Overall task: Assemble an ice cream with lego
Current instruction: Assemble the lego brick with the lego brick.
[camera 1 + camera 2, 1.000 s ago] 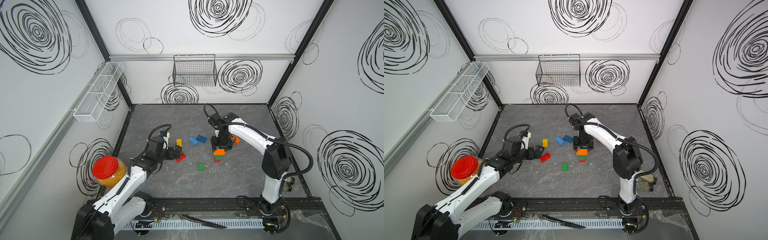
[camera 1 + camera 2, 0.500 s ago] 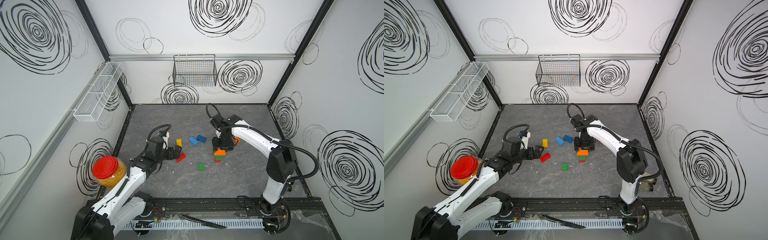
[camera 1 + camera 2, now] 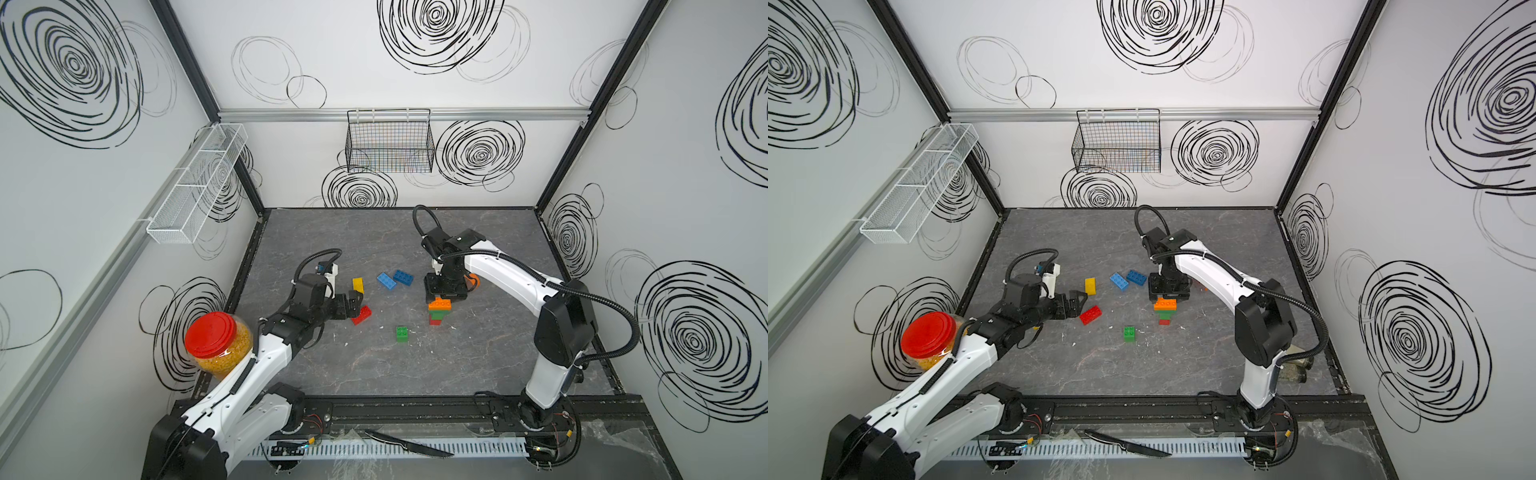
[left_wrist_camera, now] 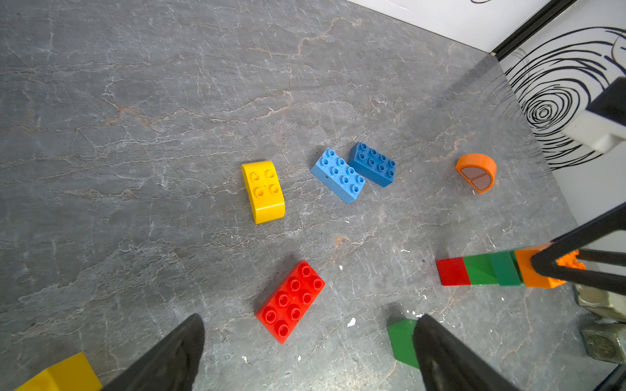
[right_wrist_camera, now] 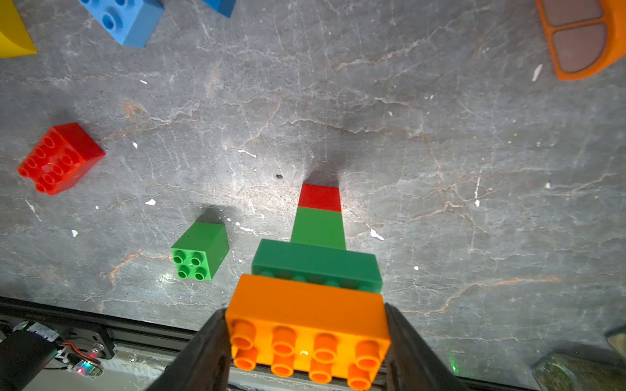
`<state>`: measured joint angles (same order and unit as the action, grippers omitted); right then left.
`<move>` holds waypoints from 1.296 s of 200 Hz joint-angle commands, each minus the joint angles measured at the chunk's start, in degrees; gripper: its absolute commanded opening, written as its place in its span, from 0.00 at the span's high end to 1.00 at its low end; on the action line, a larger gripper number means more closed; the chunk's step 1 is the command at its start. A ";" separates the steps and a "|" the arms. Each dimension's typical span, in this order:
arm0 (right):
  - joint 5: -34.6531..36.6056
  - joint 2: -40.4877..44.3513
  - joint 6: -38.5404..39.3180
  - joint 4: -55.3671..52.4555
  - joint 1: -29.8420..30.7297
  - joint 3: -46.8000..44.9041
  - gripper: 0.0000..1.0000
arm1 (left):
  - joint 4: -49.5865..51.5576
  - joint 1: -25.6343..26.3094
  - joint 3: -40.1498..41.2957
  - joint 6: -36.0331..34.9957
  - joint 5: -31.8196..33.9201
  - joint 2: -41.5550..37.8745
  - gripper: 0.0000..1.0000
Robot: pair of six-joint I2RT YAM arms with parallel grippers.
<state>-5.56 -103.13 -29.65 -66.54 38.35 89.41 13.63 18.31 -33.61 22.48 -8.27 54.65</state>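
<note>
Right end effector (image 5: 305, 326) around orange brick (image 5: 306, 304)

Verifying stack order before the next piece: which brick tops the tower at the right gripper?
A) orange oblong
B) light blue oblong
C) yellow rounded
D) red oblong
A: the orange oblong brick sits on top, above the dark green brick, with the right gripper closed on its two ends.

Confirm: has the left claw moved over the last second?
No. The left claw stays open in the same spot, next to the red brick and just short of the yellow brick, as before.
</note>
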 commanded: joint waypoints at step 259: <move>2.18 -0.19 4.69 -2.69 1.91 0.94 0.58 | -0.33 -0.50 -0.94 -0.66 0.42 -0.89 0.01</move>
<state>-4.80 -102.39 -25.56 -66.35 39.59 88.95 13.63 18.31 -33.61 22.46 -8.27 54.63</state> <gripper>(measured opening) 0.650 0.992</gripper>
